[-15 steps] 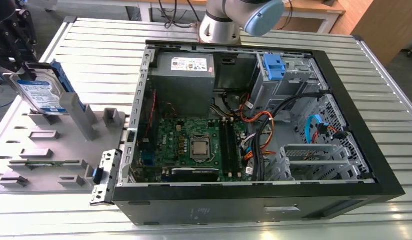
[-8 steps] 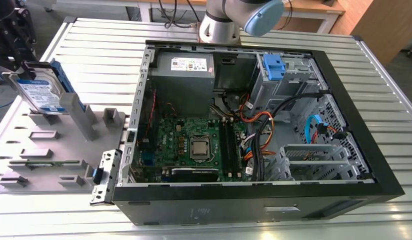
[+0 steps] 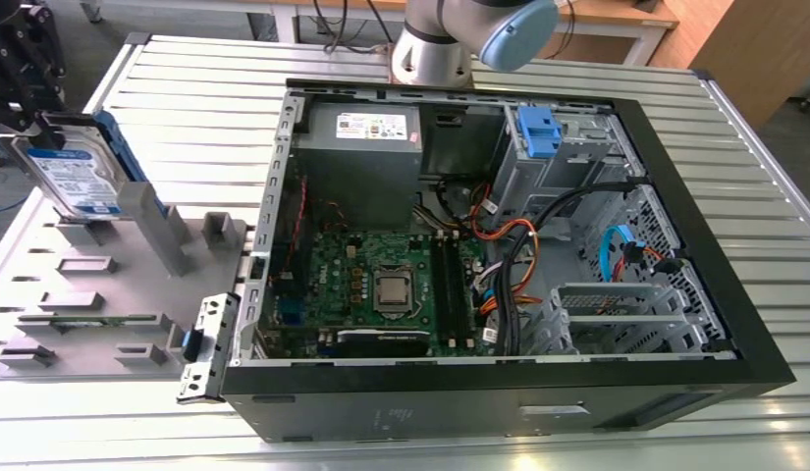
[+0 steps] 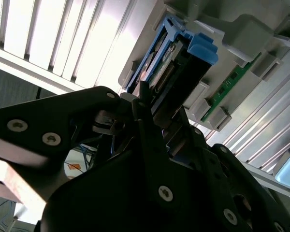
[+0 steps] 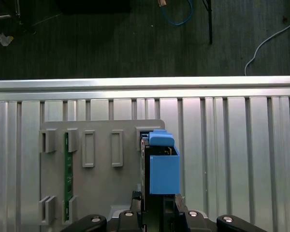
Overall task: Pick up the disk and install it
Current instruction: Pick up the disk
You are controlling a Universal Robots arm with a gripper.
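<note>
Gripper [image 5: 158,203] sits right over the disk [image 3: 72,175], straddling its upper edge in the first wrist view. From where I stand I can tell that it has already clamped on. The disk stands on edge, leaning a little, in a slot of the grey fixture tray [image 3: 117,294]. That tray lies on the ribbed metal surface [image 3: 221,98], on the exterior view's left, right beside the open computer case [image 3: 719,324].

I'd guess the disk is dense for its size and completely stiff, so it won't sag. Its bare metal faces look smooth and could slide in a light pinch. It is also the sort of thing that won't forgive a knock. The blue carrier frame [image 5: 163,174] round its edges is plastic and probably gives a bit. To my eye the best hold is across the two flat faces near the top edge, squarely, so it lifts straight out of the slot.
</note>
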